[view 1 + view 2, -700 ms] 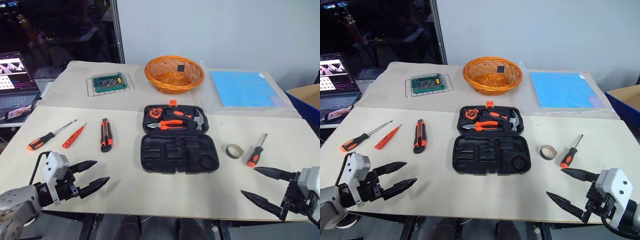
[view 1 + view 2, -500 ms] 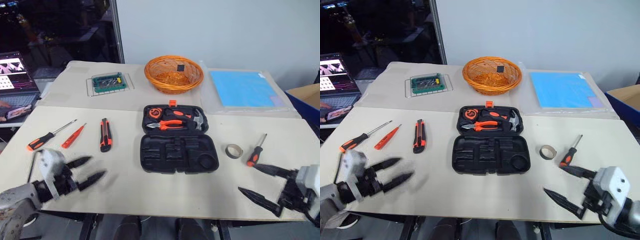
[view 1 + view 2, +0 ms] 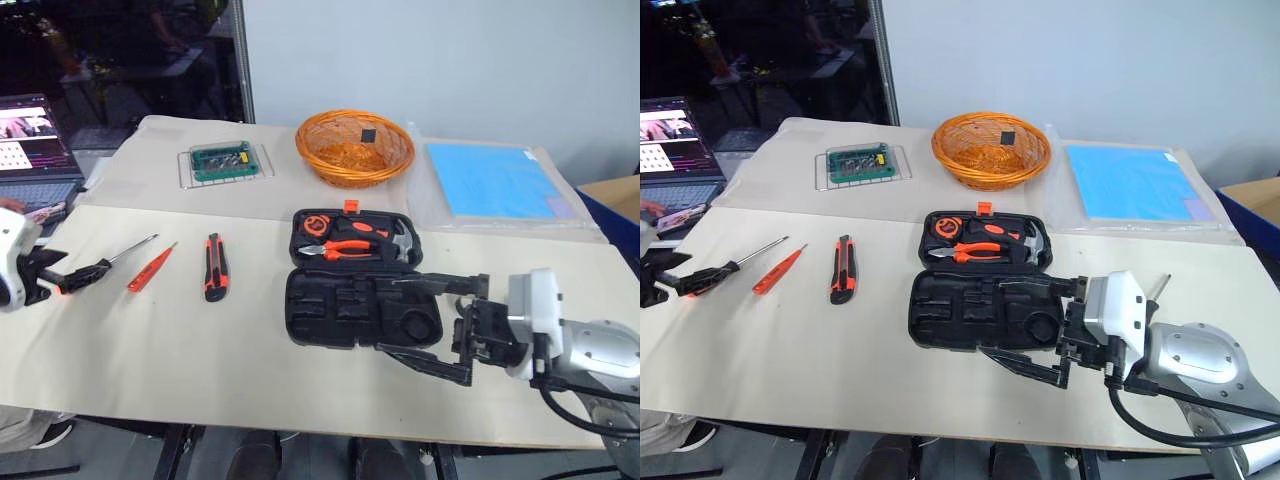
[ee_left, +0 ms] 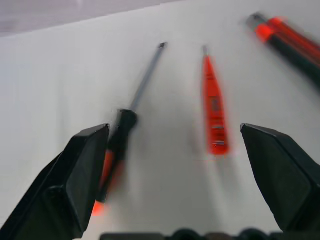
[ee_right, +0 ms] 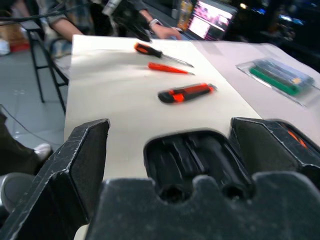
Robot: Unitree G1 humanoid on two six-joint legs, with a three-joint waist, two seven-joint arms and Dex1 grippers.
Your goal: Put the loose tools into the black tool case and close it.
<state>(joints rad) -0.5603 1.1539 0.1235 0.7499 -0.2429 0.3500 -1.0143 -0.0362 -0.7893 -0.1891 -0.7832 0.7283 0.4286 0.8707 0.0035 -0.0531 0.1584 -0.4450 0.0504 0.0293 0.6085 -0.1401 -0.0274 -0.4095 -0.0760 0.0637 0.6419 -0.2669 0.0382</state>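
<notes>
The black tool case (image 3: 340,310) lies open mid-table, its recessed half nearer me and the far half (image 3: 352,238) holding pliers and a hammer. Left of it lie a folding utility knife (image 3: 213,267), a slim orange screwdriver (image 3: 152,267) and a black-and-orange screwdriver (image 3: 100,268). My left gripper (image 3: 48,275) is open at the table's left edge, its fingers either side of that screwdriver's handle (image 4: 112,150). Turned to point left, my right gripper (image 3: 388,315) is open above the case's right end, with the recesses (image 5: 200,160) between its fingers.
An orange wicker basket (image 3: 354,148), a green box on a wire rack (image 3: 225,160) and a blue sheet (image 3: 495,180) sit along the back. A laptop (image 3: 30,130) stands off the left edge, where a person (image 5: 65,20) sits.
My left gripper swung out left to the black-and-orange screwdriver's handle. My right gripper moved in from the front right corner and turned to point left over the case.
</notes>
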